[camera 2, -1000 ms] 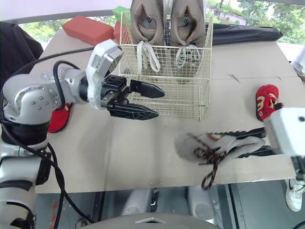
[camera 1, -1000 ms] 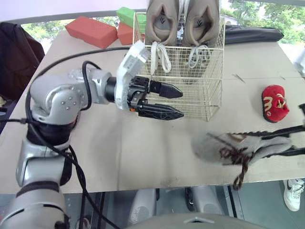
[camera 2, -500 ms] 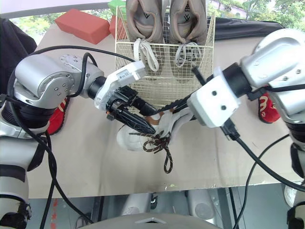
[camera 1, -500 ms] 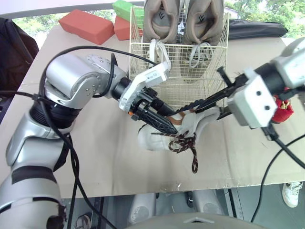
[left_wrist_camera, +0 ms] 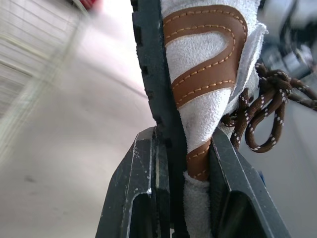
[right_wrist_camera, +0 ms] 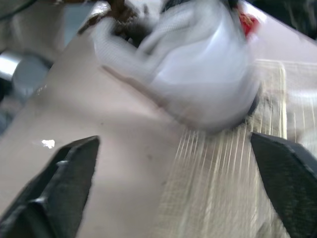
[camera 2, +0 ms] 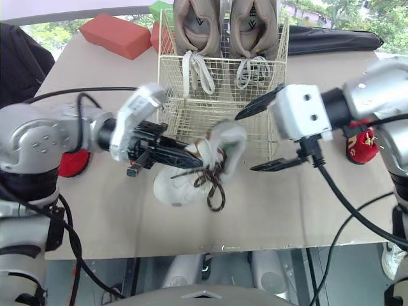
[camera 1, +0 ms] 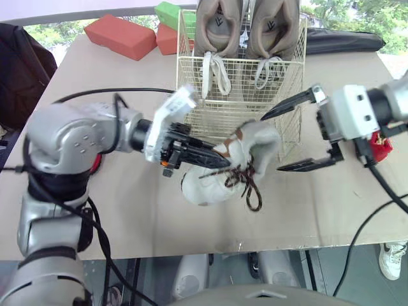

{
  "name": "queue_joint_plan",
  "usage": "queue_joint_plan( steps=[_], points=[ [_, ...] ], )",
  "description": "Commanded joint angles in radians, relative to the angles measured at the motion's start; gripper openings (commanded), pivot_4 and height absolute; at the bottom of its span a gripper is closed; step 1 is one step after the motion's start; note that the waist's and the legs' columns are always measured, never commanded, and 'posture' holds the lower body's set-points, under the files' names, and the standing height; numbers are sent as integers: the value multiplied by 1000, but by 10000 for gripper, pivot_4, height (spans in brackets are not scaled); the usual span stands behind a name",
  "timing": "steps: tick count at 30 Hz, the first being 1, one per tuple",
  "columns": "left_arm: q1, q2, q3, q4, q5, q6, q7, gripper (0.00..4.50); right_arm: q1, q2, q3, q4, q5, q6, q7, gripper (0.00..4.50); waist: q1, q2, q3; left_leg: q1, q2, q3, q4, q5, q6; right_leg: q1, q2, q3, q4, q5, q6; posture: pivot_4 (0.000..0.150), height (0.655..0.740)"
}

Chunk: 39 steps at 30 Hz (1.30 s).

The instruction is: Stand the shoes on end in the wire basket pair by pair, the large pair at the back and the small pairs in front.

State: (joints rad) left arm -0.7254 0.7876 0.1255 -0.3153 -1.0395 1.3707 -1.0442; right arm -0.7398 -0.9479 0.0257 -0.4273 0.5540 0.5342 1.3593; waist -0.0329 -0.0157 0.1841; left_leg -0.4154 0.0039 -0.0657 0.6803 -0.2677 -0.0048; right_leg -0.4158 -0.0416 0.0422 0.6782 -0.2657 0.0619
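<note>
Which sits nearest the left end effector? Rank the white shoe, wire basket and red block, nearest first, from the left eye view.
1. white shoe: clamped in the left end effector itself.
2. wire basket: just behind the held shoe, mid-table.
3. red block: at the table's back-left corner.

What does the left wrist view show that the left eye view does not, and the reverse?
Left wrist view: the stitched brown leather strip and black sole edge, clamped in the left pincer. Left eye view: the large tan pair standing at the back of the wire basket, the open right pincer. Both: part of the wire basket, and the white shoe with brown laces, held by the left pincer.
</note>
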Motion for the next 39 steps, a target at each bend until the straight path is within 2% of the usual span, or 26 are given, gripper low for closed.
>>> queue_joint_plan(
  steps=[1,4,7,8,12,15,18,23,28,31,33,39],
  points=[
    [78,-51,194,-81,-118,-7,162,5585,126,17,-184,-125,162,118,-137,45000,1,0,0,1,0,0,1,0,1,0,0,0,1,0,0,1500,7400],
    [179,-161,315,-149,-160,-116,330,5563,299,115,-284,-217,193,103,-293,45000,7,-2,-2,4,0,-1,3,-2,3,5,0,-1,1,0,0,1500,7400],
    [230,-231,342,-213,-135,-229,425,5518,392,172,-313,-272,227,106,-393,45000,17,-2,-2,3,-1,0,5,-1,2,4,-1,0,3,1,0,1500,7400],
    [239,-282,348,-235,-102,-315,450,5464,433,212,-320,-296,252,103,-442,45000,21,-2,-2,3,-1,0,5,-1,2,4,-1,0,3,2,0,1500,7400],
    [238,-374,295,-253,61,-534,537,5413,535,297,-316,-353,309,107,-560,45000,34,-3,-4,4,-1,-1,5,0,-1,6,0,-1,2,2,0,1500,7400],
    [227,-404,236,-206,218,-744,499,5405,570,334,-301,-370,313,82,-616,45000,33,-3,-4,4,-2,2,5,1,-1,6,0,0,2,2,0,1500,7400],
    [204,-415,169,-98,339,-970,365,5405,591,335,-283,-365,296,65,-628,45000,32,-3,-4,4,-4,5,5,1,-1,6,1,0,1,2,0,1500,7400],
    [133,-444,114,93,419,-1192,245,5405,598,328,-276,-370,307,53,-650,45000,29,-3,-4,3,-4,6,5,0,1,6,3,0,1,2,0,1500,7400],
    [44,-439,92,264,385,-1233,116,5405,609,309,-289,-397,336,60,-687,45000,24,-3,-4,3,-4,5,5,-1,3,6,3,-1,1,2,0,1500,7400],
    [-2,-441,91,310,323,-1169,68,5405,604,300,-290,-405,335,64,-727,45000,19,-3,-4,3,-4,5,5,-2,3,6,3,-1,0,2,0,1500,7400],
    [-38,-454,73,348,308,-1147,40,5405,604,299,-312,-418,386,73,-762,45000,19,-3,-4,3,-4,5,5,-2,3,6,3,-1,1,2,0,1500,7400],
    [-138,-513,30,488,368,-1218,5,5405,623,275,-313,-451,417,77,-830,45000,22,-3,-4,2,-4,4,6,-2,3,6,3,-2,0,2,0,1500,7400]
  ],
)
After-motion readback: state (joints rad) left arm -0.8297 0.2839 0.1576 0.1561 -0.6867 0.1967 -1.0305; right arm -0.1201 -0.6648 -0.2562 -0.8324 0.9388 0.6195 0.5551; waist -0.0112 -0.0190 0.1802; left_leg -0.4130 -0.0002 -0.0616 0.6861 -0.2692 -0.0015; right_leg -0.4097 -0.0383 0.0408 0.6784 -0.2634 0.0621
